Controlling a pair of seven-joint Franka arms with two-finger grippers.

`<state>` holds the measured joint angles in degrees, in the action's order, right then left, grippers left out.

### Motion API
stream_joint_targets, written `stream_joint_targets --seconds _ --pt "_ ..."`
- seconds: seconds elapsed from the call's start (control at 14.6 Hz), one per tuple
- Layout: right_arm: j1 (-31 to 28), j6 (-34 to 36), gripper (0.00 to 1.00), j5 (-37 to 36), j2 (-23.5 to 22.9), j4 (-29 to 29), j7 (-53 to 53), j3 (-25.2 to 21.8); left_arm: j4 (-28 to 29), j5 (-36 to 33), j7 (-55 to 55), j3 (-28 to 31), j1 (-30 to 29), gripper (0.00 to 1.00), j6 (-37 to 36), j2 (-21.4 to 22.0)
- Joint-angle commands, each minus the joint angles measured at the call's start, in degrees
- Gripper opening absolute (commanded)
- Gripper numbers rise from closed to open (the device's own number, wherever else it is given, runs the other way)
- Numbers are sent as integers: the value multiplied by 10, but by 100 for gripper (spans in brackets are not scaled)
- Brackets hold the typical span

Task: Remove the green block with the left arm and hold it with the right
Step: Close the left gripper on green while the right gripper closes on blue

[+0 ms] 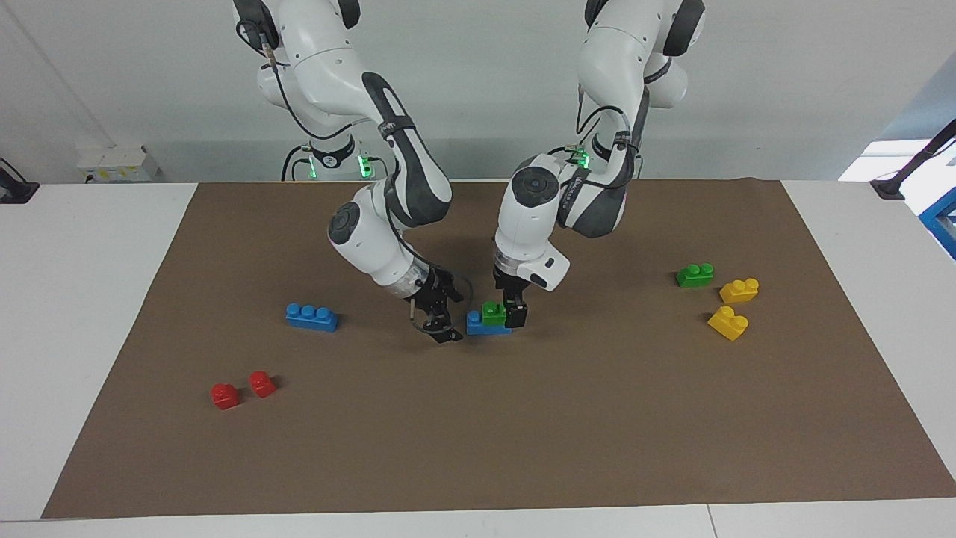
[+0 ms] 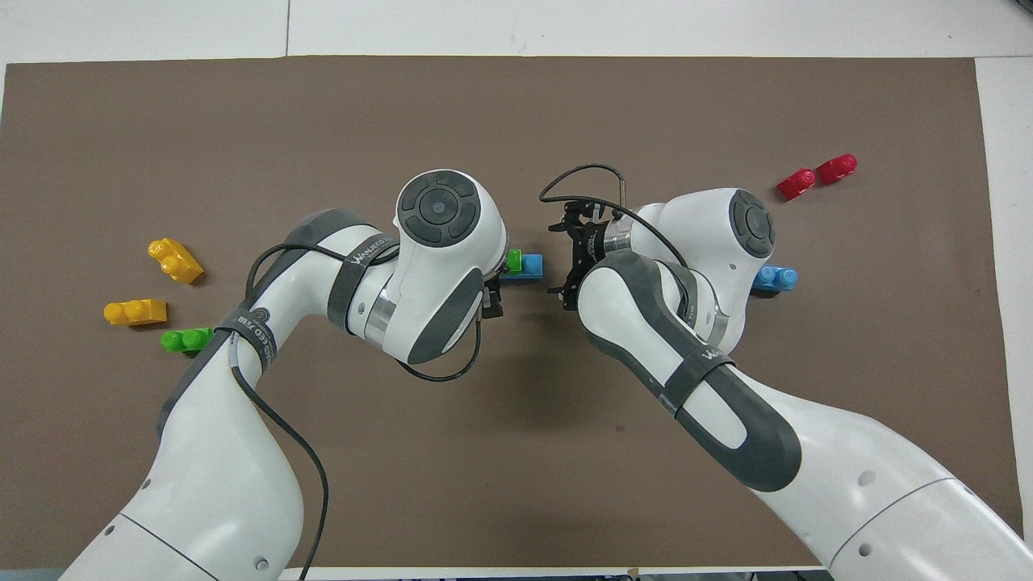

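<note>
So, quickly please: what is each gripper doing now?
Left gripper: at the green block on the blue brick; grip cannot be told.
Right gripper: open, holding nothing.

Facing view high across table [image 1: 97, 299], robots at frame top, overhead view steep above robots, both share brown mat [image 1: 523, 433]

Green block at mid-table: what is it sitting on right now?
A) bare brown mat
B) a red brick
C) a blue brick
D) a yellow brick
C: the green block sits on a blue brick at mid-table, with the left gripper down at it and the right gripper beside the brick.
</note>
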<state>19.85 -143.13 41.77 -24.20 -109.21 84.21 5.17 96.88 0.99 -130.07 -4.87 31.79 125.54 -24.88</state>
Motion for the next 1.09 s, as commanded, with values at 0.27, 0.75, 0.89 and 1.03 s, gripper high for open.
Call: stream_joint_targets --seconds 0.27,0.75,0.89,1.03 --pt "24 -42 95 34 -15 6 7 1 14 -17 -32 8 13 100 19 4" --pt "37 -73 95 34 -37 16 6 0 35 -28 -55 9 16 100 44 8" --pt "39 -73 95 34 -37 16 6 0 35 -28 -56 9 17 100 44 8" --pt "38 -73 95 34 -37 16 5 0 35 -29 -57 9 17 100 44 8"
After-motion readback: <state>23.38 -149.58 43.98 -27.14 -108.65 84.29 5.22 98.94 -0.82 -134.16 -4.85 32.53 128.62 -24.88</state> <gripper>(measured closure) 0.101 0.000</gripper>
